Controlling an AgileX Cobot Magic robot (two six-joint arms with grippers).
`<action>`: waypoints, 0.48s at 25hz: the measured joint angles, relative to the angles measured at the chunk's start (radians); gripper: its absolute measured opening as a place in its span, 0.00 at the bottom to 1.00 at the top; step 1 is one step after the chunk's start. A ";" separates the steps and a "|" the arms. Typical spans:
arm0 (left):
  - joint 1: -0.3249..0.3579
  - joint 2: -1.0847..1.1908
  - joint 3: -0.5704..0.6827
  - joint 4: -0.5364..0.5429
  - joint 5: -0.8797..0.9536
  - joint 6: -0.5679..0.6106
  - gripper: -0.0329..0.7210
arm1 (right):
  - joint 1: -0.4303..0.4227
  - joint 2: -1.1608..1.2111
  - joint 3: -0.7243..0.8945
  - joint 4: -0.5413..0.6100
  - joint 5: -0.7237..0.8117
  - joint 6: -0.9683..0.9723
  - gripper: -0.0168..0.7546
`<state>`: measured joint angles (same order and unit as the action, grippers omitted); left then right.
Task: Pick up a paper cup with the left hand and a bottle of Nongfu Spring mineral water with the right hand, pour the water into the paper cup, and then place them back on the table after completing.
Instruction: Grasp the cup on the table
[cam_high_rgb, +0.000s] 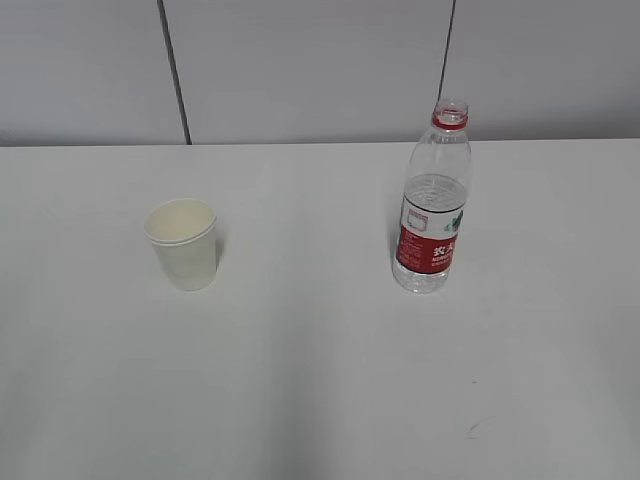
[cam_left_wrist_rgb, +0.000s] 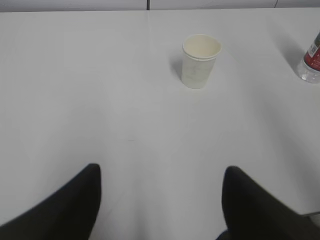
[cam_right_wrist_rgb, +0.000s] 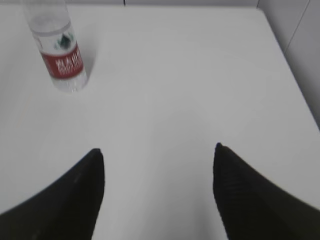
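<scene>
A white paper cup (cam_high_rgb: 183, 243) stands upright and empty on the white table (cam_high_rgb: 320, 380), left of centre. A clear water bottle (cam_high_rgb: 433, 205) with a red label and no cap stands upright to the right, with clear water inside. In the left wrist view the cup (cam_left_wrist_rgb: 200, 61) is far ahead, and my left gripper (cam_left_wrist_rgb: 161, 172) is open and empty. In the right wrist view the bottle (cam_right_wrist_rgb: 57, 47) is at the far left, and my right gripper (cam_right_wrist_rgb: 157, 152) is open and empty. Neither arm shows in the exterior view.
A grey panelled wall (cam_high_rgb: 300, 60) runs behind the table. The table's right edge (cam_right_wrist_rgb: 295, 85) shows in the right wrist view, with wall beyond it.
</scene>
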<state>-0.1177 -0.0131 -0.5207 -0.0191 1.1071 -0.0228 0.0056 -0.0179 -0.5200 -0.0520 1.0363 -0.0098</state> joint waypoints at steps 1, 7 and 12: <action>0.000 0.000 0.000 0.000 0.000 0.000 0.67 | 0.000 0.000 -0.004 0.000 -0.039 0.000 0.67; 0.000 0.000 0.000 0.000 0.000 0.000 0.65 | 0.000 0.032 0.020 -0.009 -0.300 0.000 0.67; 0.000 0.001 -0.022 -0.021 -0.137 0.000 0.65 | 0.000 0.141 0.045 -0.013 -0.450 0.000 0.67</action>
<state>-0.1177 -0.0122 -0.5428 -0.0401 0.9701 -0.0228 0.0056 0.1235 -0.4748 -0.0648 0.5866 -0.0098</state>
